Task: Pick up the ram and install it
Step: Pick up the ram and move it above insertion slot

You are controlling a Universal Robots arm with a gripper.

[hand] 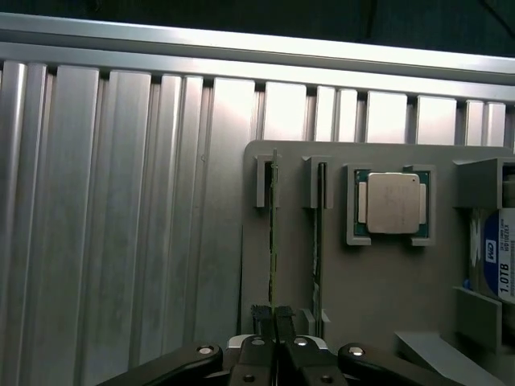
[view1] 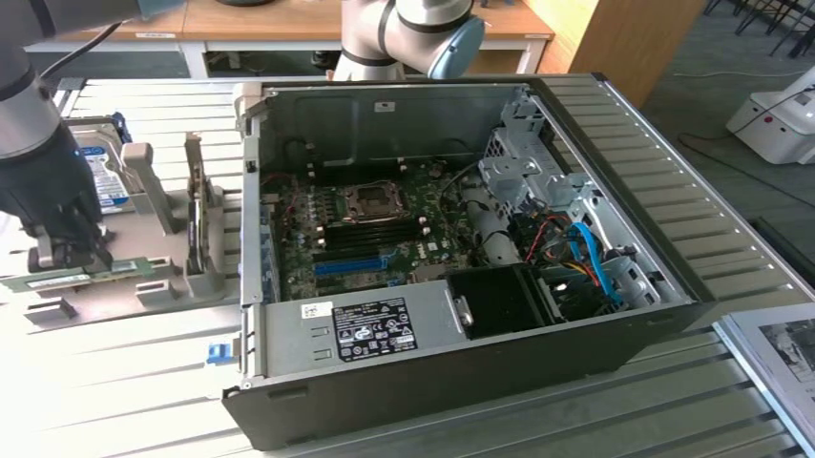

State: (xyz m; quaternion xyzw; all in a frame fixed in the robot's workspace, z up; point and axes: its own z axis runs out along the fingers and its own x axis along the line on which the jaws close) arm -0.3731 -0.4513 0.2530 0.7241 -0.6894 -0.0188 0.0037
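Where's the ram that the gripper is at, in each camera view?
Exterior view: the ram sits at the exterior view's far left, under the gripper, on the grey holder.
Wrist view: the ram stands edge-on, pinched between the gripper's fingers.
Shared landmark: the hard drive on the same holder.

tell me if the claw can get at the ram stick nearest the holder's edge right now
Likely yes: the claw sits over the ram, pads either side of its edge and seemingly shut on it. Nothing lies between them; the second stick stands apart in the next slot of the grey holder.
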